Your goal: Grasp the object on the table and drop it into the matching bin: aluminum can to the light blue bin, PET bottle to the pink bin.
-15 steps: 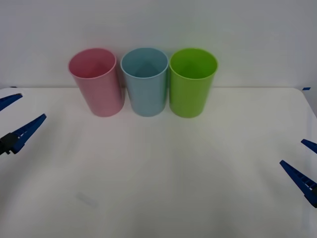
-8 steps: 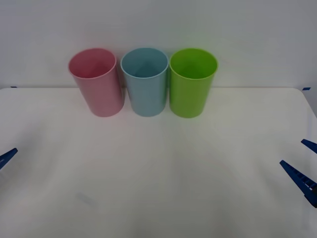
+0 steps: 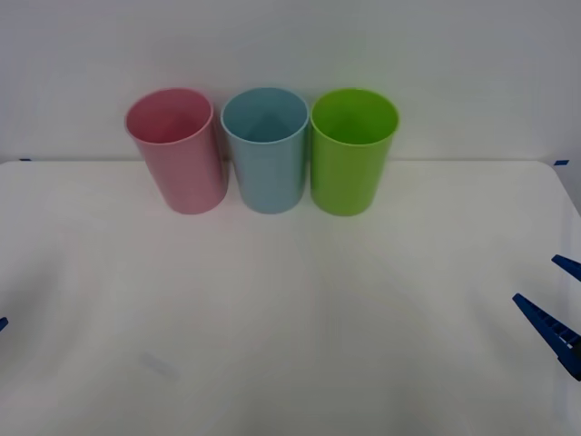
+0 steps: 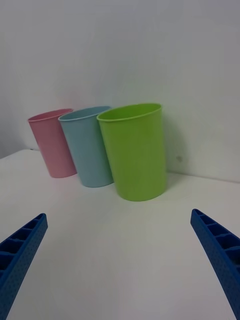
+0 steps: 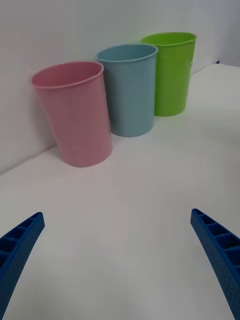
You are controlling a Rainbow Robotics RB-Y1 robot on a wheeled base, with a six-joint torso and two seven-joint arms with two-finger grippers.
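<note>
Three cup-shaped bins stand upright in a row at the far side of the white desk point(image 3: 290, 318), close against the wall: the pink bin point(image 3: 178, 150), the light blue bin point(image 3: 266, 148) in the middle, and a lime green bin point(image 3: 352, 150) on the blue one's other side, each just beside its neighbour. From above, the front view looks into their open rims; inside the light blue bin something faint and darker sits low, too unclear to name. The right tool point(image 3: 556, 309) hangs high over the desk's right edge, well apart from the lime green bin, and the right wrist view shows its two ribbed blue fingers point(image 4: 20, 250) spread wide, with the green bin nearest. The left tool point(image 5: 120, 260) faces the pink bin from the opposite end of the row, its fingers point(image 5: 217, 250) likewise spread wide and holding nothing.
</note>
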